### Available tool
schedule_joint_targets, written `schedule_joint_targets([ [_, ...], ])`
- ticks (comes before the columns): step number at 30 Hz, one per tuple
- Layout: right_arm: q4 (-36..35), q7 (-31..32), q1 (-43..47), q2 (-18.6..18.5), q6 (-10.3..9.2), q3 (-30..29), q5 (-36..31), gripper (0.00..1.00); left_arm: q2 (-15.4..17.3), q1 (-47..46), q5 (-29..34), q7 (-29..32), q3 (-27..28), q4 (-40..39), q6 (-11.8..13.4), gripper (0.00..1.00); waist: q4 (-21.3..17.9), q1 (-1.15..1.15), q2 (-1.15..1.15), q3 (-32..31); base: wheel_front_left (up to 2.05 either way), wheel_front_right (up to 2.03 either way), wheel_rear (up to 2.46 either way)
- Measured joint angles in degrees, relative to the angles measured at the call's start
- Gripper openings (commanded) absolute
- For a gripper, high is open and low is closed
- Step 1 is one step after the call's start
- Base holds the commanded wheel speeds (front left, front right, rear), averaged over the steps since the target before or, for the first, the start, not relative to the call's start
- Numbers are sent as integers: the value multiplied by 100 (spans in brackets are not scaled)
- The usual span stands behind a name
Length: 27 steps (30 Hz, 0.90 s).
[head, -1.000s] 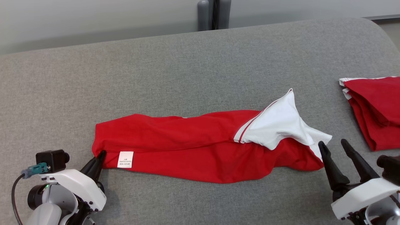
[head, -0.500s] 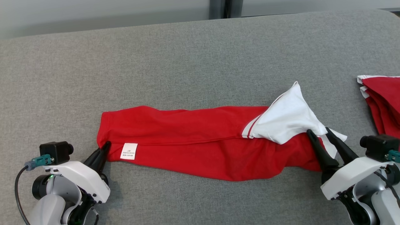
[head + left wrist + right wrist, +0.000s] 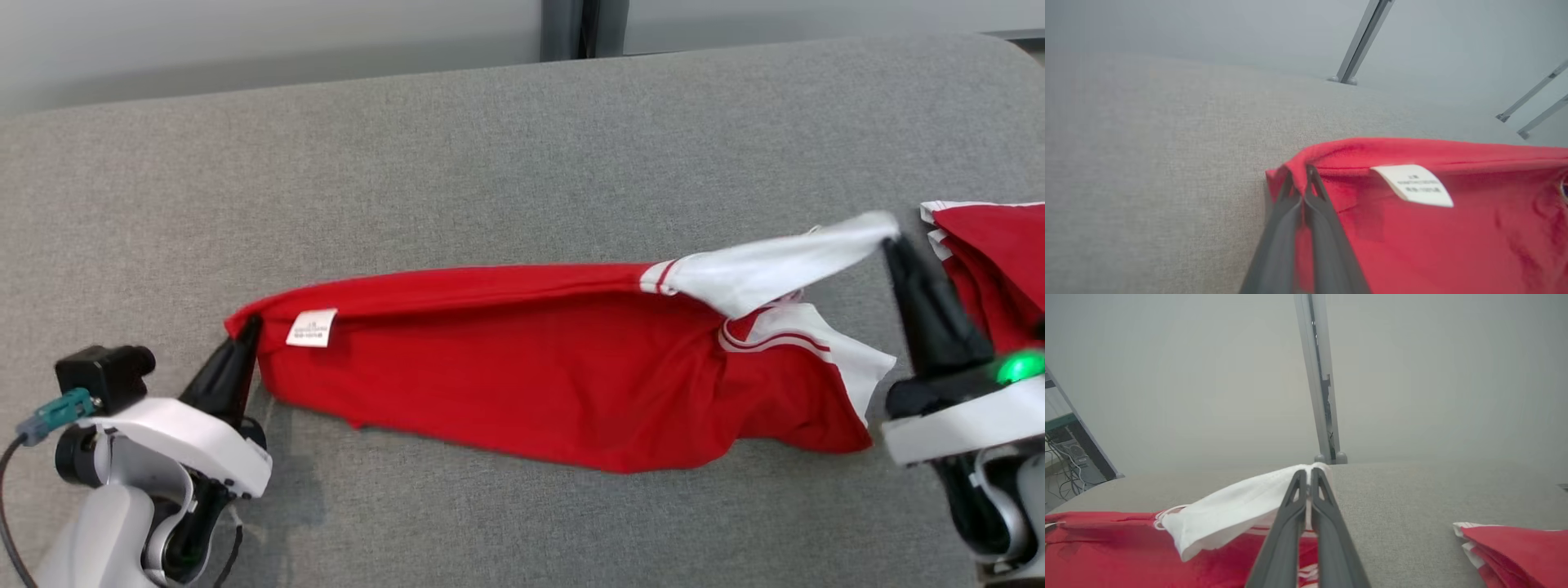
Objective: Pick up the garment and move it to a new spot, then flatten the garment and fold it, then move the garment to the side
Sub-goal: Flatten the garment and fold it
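One garment (image 3: 522, 367): red top with white sleeves trimmed in red stripes. It is stretched long across the middle of the grey padded surface (image 3: 490, 147), running left to right in the head view. The far long edge is raised and pulled taut between the two grippers. The near edge hangs slack and rests on the padding.
Left end: a red corner is pinched and lifted a little off the padding. A white care label (image 3: 311, 327) hangs just beside that corner, its print too small to read.
Right end: the white sleeve (image 3: 767, 265) is drawn out into a taut band toward the robot's right. A second white edge with red stripes lies below it on the red cloth.
Left gripper (image 3: 245, 327): clenched on the red corner. In the left wrist view the two dark fingers meet, with cloth folded over their tips.
Right gripper (image 3: 890, 241): clenched on the tip of the white sleeve. In the right wrist view the fingers press together with white cloth caught at the tips, held above the padding.
Green light (image 3: 1019, 367): lit on the right wrist housing.
Folded pile (image 3: 988, 261): red cloth with white edging at the right edge of the padding, just beside the right gripper. Apart from the stretched garment.
Wrist camera (image 3: 102, 376): dark block on the left arm, with a teal plug and a cable at its side.
Metal post (image 3: 580, 28): grey upright behind the far edge of the padding, against a pale wall.
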Motion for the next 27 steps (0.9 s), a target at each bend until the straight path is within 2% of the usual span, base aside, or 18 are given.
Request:
schedule_joint_targets([
  [8,-1139,-286,-459,203,0,-755,-448,0,116,-191,53,-88,213,-1324,261,0,36,0,0,-301,0,0,0],
  [18,-2377,-34,-1432,218,0,-1132,-748,0,419,-471,237,169,517,-3080,789,0,75,0,0,-686,0,0,0],
  [23,-2740,258,-1573,225,0,-1251,-777,0,542,-476,354,271,642,-3753,1026,0,121,0,0,-854,0,0,0],
  [27,-2753,465,-1567,259,0,-1260,-744,0,587,-471,447,364,628,-4034,1113,0,160,0,0,-877,0,0,0],
])
